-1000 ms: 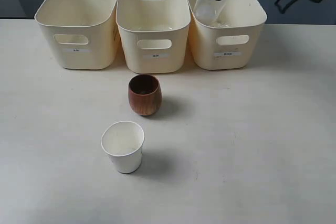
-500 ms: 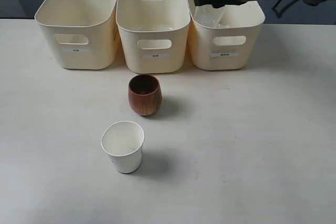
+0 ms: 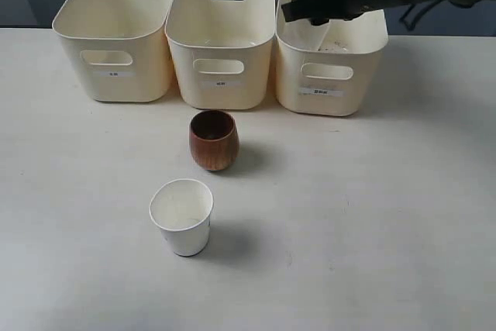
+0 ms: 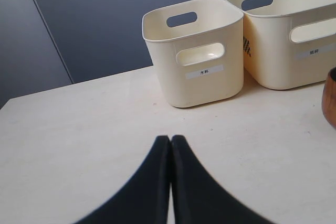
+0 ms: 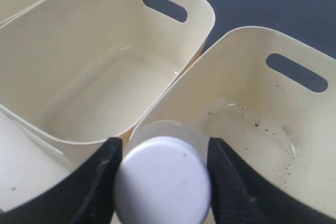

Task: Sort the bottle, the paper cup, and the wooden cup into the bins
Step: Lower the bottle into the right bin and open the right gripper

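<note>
Three cream bins (image 3: 115,32) stood in a row at the table's (image 3: 387,215) far edge, with one wooden cup (image 3: 214,139) and one paper cup (image 3: 182,215) standing apart in front of the middle bin. The right gripper (image 5: 161,179), its fingers closed against one white-capped bottle (image 5: 163,181), held it in the opening of the right-hand bin. The left gripper (image 4: 170,142) hung empty above the table, fingers pressed together.
</note>
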